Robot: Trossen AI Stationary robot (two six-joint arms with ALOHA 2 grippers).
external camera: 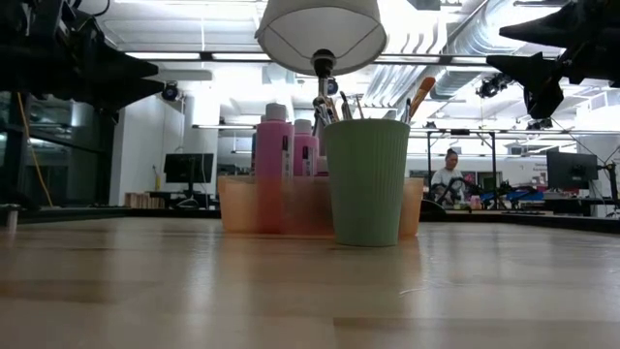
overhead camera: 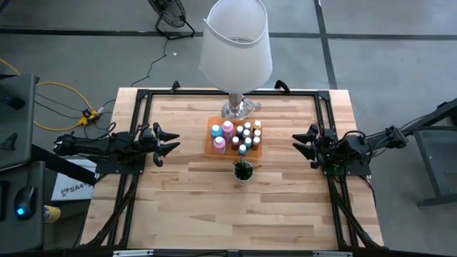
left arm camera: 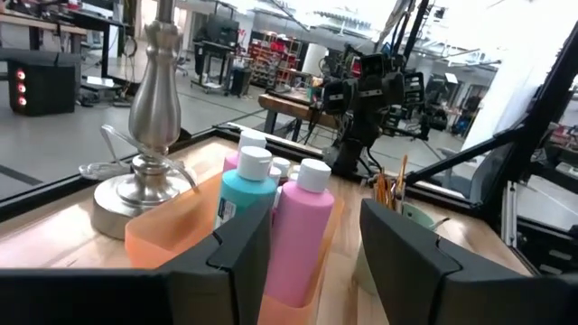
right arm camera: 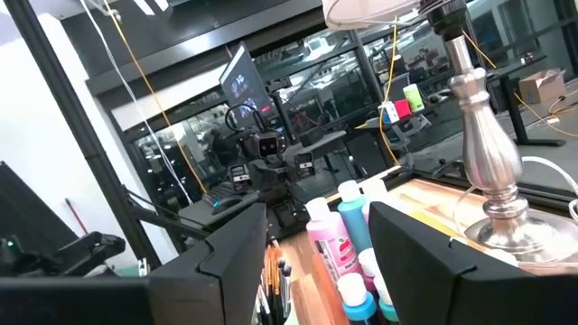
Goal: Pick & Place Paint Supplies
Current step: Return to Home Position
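An orange tray (overhead camera: 211, 145) at the table's middle holds tall pink bottles (overhead camera: 219, 144) (left arm camera: 298, 230), a teal bottle (left arm camera: 246, 203) and several small paint bottles (overhead camera: 248, 134) with white caps. Just near of it, a pale green cup (overhead camera: 243, 171) (external camera: 366, 180) stands upright with brushes (external camera: 418, 97) sticking out. My left gripper (overhead camera: 171, 140) hovers open to the tray's left, above the table. My right gripper (overhead camera: 300, 142) hovers open to the tray's right. In each wrist view the fingers (left arm camera: 244, 257) (right arm camera: 237, 244) frame the bottles from a distance.
A big lamp with a white shade (overhead camera: 235, 39) and silver base (overhead camera: 240, 108) (left arm camera: 135, 194) stands just beyond the tray. A black frame (overhead camera: 143, 96) borders the table's left, right and far edges. Bare wood lies toward the near edge. A person (external camera: 449, 174) sits in the room behind.
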